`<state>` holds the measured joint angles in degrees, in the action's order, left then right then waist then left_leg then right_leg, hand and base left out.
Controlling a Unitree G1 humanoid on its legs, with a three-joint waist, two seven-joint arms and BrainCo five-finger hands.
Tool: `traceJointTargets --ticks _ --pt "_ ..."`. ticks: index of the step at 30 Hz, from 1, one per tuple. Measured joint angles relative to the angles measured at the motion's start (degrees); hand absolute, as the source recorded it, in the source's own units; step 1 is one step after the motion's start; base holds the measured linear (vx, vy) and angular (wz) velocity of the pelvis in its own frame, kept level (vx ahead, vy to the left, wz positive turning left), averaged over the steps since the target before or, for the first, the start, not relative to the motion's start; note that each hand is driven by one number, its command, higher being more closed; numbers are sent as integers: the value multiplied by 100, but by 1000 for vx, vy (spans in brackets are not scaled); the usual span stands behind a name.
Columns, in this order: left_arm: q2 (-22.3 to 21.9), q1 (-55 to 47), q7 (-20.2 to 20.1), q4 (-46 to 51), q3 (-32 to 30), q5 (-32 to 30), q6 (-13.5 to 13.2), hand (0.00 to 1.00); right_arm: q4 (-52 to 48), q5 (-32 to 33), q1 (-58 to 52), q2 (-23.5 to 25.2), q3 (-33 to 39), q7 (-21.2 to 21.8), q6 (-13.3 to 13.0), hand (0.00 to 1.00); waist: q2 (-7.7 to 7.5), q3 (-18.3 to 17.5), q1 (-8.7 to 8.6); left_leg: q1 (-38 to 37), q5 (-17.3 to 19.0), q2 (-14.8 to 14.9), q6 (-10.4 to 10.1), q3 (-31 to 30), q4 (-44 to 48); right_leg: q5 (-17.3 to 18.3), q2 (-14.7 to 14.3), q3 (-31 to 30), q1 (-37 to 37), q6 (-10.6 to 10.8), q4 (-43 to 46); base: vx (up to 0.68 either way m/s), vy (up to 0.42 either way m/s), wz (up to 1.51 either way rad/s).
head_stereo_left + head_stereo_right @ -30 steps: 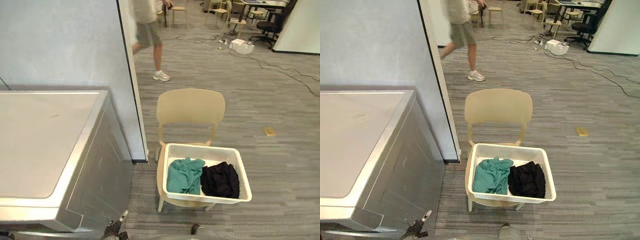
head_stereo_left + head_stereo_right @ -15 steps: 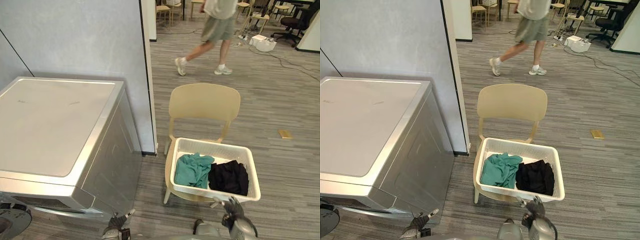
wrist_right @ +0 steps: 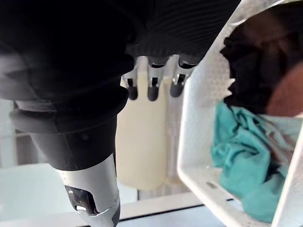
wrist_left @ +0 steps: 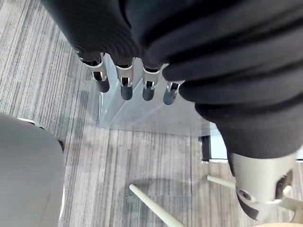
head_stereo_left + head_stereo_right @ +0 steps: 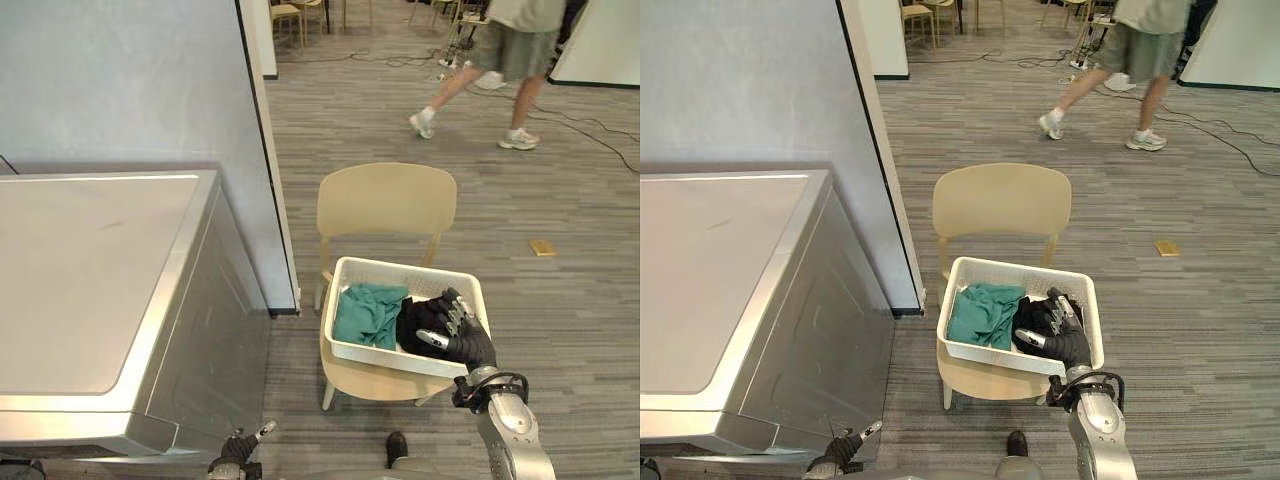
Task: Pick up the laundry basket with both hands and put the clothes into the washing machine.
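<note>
Up from the lower edge of the head views our right hand (image 5: 468, 345) has risen, and it now hangs over the near right corner of the basket (image 5: 372, 354), where half a second ago it sat short of the near rim. Its fingers (image 3: 152, 85) are straight and a little spread, the thumb held apart, gripping nothing. From the head we see them over the inside of the basket, but we cannot tell whether they touch it. The basket rests on the seat of a beige chair (image 5: 386, 200), turned slightly askew. Inside it a teal cloth (image 5: 366, 313) lies toward our left and a black cloth (image 5: 415, 318) toward our right, the two touching in the middle, with the black one partly behind our hand. The washer (image 5: 90, 290) stands well to the left of the chair, its flat grey top facing up, against a pale partition (image 5: 130, 90) whose dark edge runs down between washer and chair. Our left hand (image 4: 124, 85) hangs low by the washer's front corner, its fingers straight and side by side, pointing at the striped floor (image 5: 580, 330) and holding nothing. Behind the chair a person (image 5: 515, 50) has walked on from the middle to the far right, both shoes on the floor, and a small yellow block (image 5: 541, 247) lies to the right of the chair.
</note>
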<state>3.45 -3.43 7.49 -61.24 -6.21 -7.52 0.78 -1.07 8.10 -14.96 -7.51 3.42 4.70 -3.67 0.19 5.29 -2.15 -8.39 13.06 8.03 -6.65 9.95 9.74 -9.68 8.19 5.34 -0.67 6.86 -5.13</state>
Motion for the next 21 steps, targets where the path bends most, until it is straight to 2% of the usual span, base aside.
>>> traceJointTargets --ticks 6,12,17,19,21 --pt "28 14 1 9 212 -115 1 0 60 -186 -48 -59 21 -106 48 0 26 -27 -5 104 0 4 -2 -342 -193 -39 -1 242 -21 10 -66 -17 -19 18" --pt "47 15 -6 16 260 -233 5 0 866 -467 463 -297 9 -254 89 0 30 -50 5 115 -2 -2 -6 -351 -279 -42 2 249 -67 15 -84 -2 -1 1" --pt "143 76 -13 23 612 -241 2 0 2308 -994 1638 -1020 -187 -509 178 0 82 -51 72 217 -52 -1 -41 -517 -267 -42 18 423 -84 15 -78 16 -6 15" --pt "139 103 -18 101 681 -241 2 0 2984 -1129 2168 -1335 -426 -571 209 0 146 -9 154 331 -105 -1 -42 -679 -267 -42 43 604 -86 15 -63 9 -23 36" --pt "139 117 -21 154 734 -230 0 0 3688 -1326 2755 -1476 -589 -568 245 0 209 99 162 424 -188 -33 -49 -822 -269 -44 94 784 -67 12 -60 -17 -22 41"
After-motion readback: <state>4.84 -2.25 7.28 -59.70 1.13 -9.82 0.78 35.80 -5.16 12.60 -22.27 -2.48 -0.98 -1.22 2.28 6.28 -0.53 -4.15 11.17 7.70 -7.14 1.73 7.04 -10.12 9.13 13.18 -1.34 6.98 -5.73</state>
